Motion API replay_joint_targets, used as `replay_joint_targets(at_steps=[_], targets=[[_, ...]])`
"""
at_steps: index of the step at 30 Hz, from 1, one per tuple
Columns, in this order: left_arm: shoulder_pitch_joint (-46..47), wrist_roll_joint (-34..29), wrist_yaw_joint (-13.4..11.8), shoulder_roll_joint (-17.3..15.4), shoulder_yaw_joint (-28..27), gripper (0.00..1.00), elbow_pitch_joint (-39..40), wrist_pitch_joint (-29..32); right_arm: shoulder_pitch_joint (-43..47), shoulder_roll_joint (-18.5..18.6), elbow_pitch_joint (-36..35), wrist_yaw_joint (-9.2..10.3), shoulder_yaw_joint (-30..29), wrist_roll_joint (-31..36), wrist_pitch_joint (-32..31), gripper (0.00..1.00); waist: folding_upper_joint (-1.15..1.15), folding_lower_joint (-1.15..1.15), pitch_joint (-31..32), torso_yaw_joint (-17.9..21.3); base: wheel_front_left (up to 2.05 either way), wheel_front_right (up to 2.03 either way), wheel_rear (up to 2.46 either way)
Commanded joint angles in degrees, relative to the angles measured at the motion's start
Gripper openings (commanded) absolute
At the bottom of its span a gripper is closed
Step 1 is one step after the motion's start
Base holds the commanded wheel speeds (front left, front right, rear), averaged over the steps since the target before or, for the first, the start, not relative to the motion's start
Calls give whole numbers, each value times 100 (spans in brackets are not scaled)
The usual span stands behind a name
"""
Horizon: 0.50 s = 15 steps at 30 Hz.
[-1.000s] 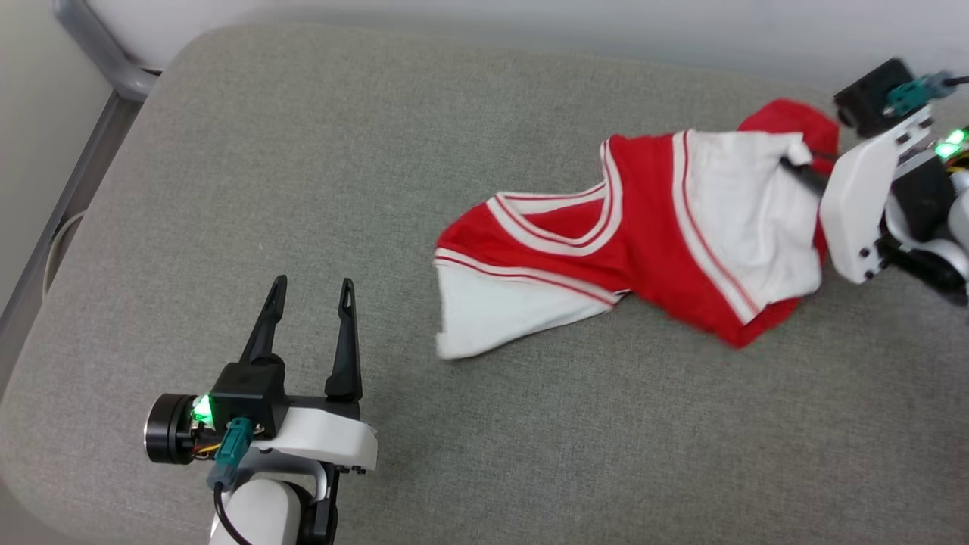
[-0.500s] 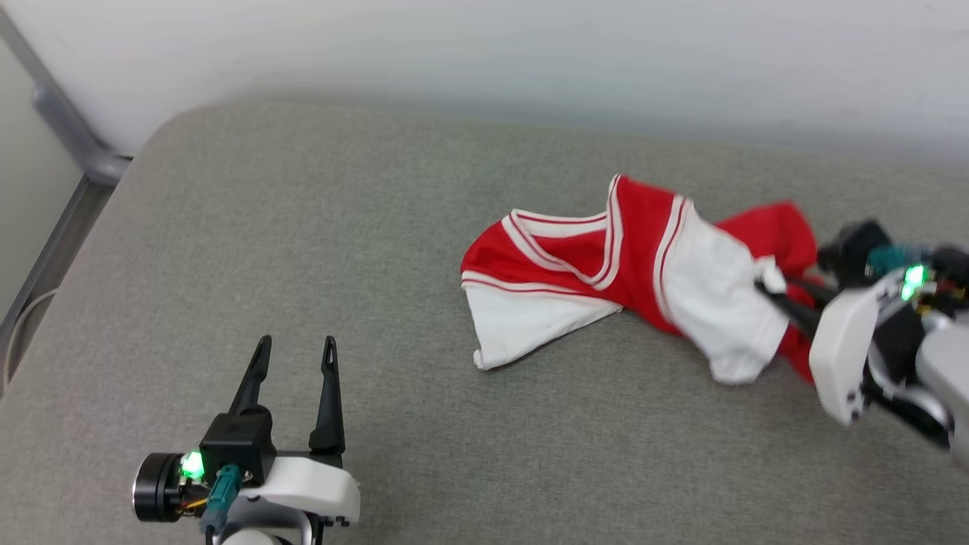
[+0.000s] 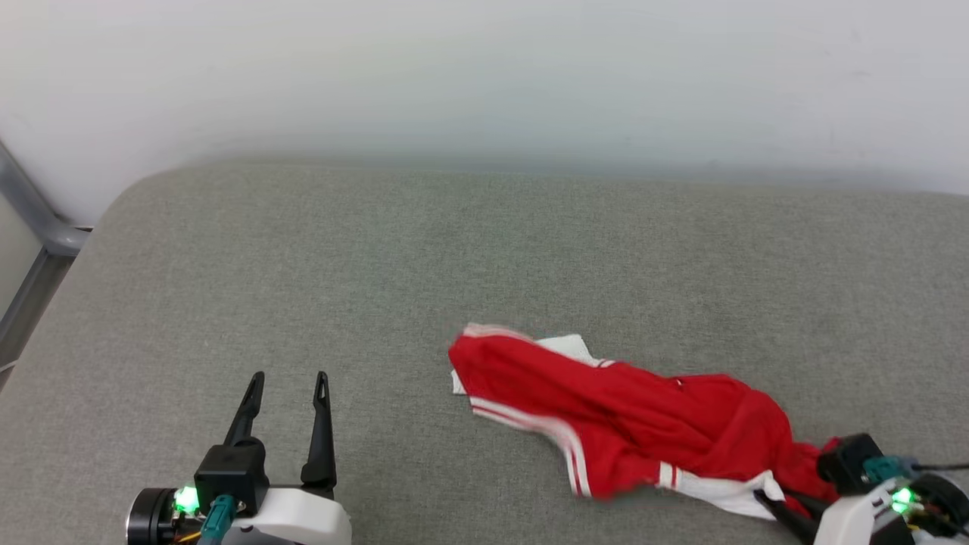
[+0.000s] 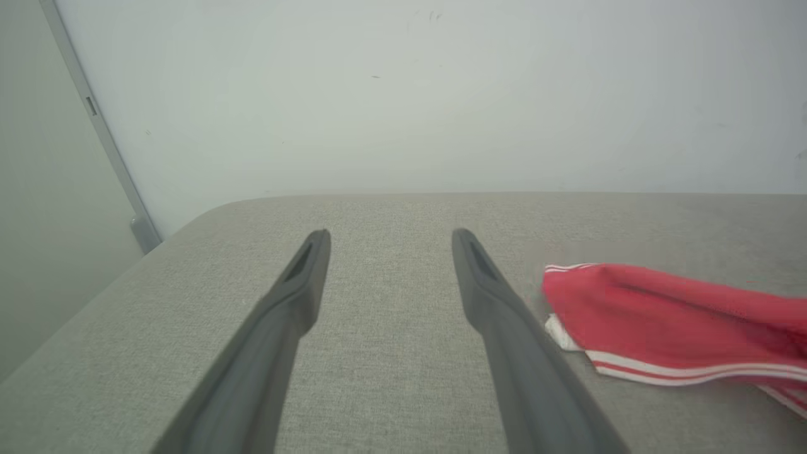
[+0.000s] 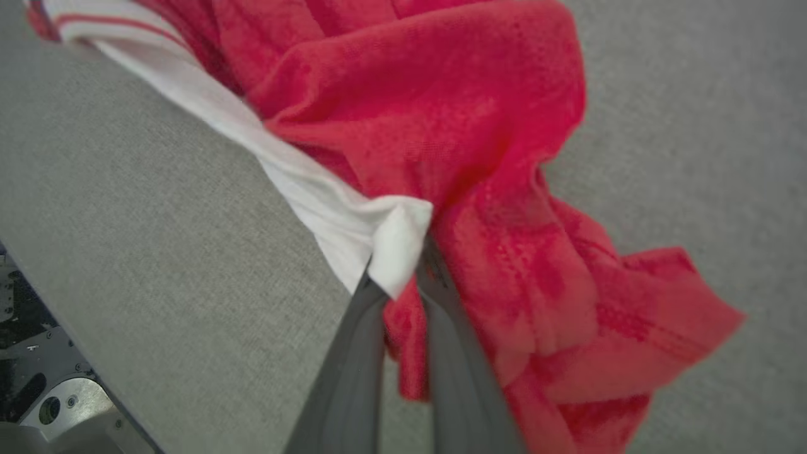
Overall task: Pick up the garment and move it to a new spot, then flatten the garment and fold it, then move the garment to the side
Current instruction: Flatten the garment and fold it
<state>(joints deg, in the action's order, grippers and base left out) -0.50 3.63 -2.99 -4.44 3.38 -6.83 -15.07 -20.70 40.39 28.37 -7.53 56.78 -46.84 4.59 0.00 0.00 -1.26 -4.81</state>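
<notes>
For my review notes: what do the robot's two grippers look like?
The left gripper has two long, dark, tapering fingers, slotted near the tips, on a black block with a white shell, green light and teal connector. The right gripper looks alike, with a thin black cable.

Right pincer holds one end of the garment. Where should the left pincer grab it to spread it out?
Probably the striped-trim edge at the free end of the garment, opposite the right pincer. Bring the open left pincer in low from the robot's left: that end lies nearest it, trim exposed.
</notes>
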Motion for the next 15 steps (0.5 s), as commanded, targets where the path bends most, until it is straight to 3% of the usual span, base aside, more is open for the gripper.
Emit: replay_joint_targets(at_steps=[1, 5, 6, 7, 15], targets=[[-63, -27, 28, 23, -20, 100, 18, -15, 150, -33, 65, 8, -100, 6, 35, 0, 0, 0, 8, 4, 0, 0, 0], [-169, -39, 27, 29, -66, 100, 27, -15, 536, -181, 206, 9, -560, 140, 208, 4, 0, 0, 64, 27, 0, 0, 0], [-185, -39, 24, 29, -76, 100, 26, -15, 601, -227, 202, 9, -684, 189, 265, 44, 0, 0, 86, 38, 0, 0, 0], [-199, -47, 20, 29, -93, 100, 26, -15, 636, -257, 177, 9, -839, 239, 347, 100, 0, 0, 108, 51, 0, 0, 0], [-383, -88, 9, 5, -179, 100, 115, -15, 1037, -205, -679, 8, -2232, 855, 497, 100, 0, 0, 246, 227, 0, 0, 0]])
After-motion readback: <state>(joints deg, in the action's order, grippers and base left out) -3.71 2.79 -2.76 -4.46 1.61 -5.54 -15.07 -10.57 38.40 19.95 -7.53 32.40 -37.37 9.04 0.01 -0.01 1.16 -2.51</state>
